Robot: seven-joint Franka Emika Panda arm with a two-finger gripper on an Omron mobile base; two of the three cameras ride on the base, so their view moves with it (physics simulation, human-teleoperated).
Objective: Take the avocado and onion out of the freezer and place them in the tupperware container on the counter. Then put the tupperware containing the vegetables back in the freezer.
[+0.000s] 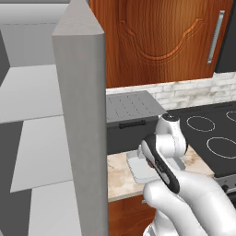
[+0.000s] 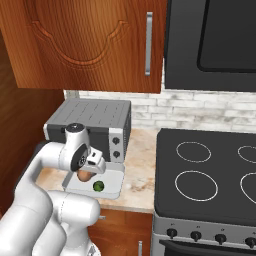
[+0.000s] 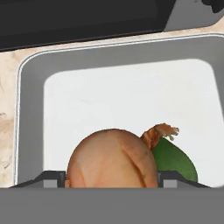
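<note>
Left base view: the open freezer [image 1: 41, 138] fills the left side, its grey door edge upright and pale shelves inside. Past it a beige speckled surface [image 1: 120, 177] runs under a red-brown wall cabinet [image 1: 156, 37], with a grey toaster oven [image 1: 131, 120] toward the back and a black stovetop [image 1: 212, 138] to the right. A corner of the tupperware [image 1: 140, 168] lies near the surface's front edge, partly behind the arm.

Right base view: the tupperware [image 2: 112, 187] sits at the surface's front edge, just before the toaster oven [image 2: 95, 125]. The avocado [image 2: 99, 186] lies inside it. The gripper [image 2: 86, 172] hangs above the tray with the onion [image 2: 84, 176] at its tips.

Hand view: the onion [image 3: 111, 159] sits between the widely parted jaws, over the tupperware [image 3: 30, 87]; whether they press it I cannot tell. The avocado [image 3: 175, 164] lies just beside it.
</note>
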